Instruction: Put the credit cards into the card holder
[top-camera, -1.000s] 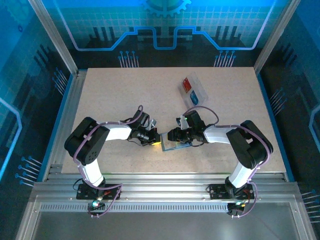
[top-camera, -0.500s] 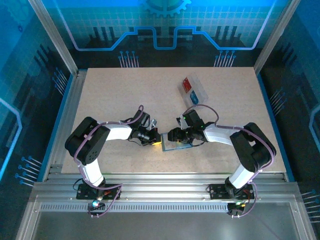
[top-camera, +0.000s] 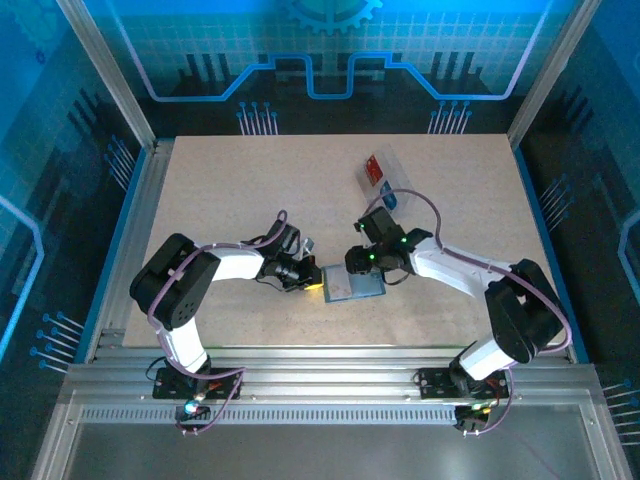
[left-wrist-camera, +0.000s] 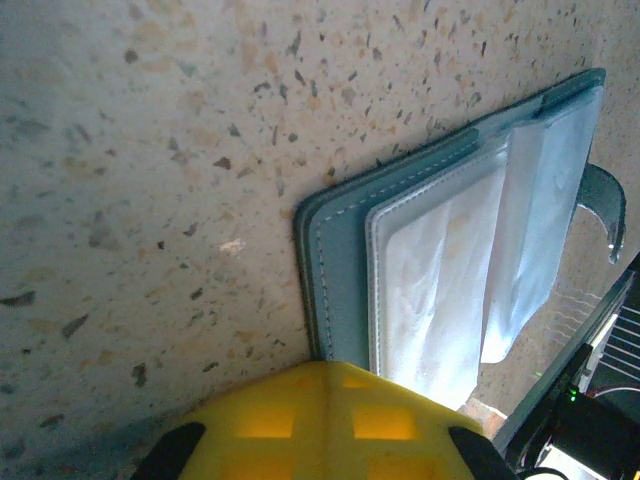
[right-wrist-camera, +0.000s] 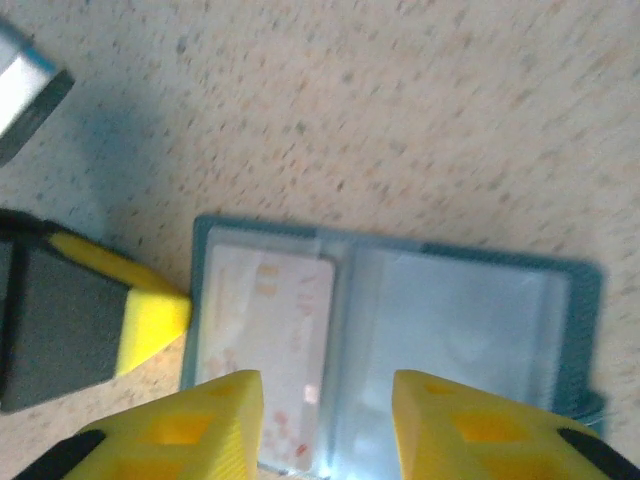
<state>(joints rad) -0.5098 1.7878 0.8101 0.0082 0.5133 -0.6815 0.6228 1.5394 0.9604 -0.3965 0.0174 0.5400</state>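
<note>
**Figure. Card holder laid open; one card already inside.** The card holder (right-wrist-camera: 450, 320) lies spread flat on the table (top-camera: 240, 190), its clear inner pockets facing up.

- **Left claw** (top-camera: 311, 280): the jaws are together and the yellow tip rests at the holder's left edge. Whether it pins the cover or only touches it cannot be told.
- **Right claw** (right-wrist-camera: 330, 415): the fingers stand apart and hold nothing. The holder lies directly beneath and just ahead of them.
- **Cards:** the red card (top-camera: 375, 167) and the blue card (top-camera: 391, 200) sit in the clear tray (top-camera: 400, 175), well beyond the right claw on its far side.

The step in hand appears to be steadying the opened holder. The next move probably calls for the right claw to reach out to the tray and lift one thin card by its edge. It would then bring the card back level with a pocket mouth.
</note>
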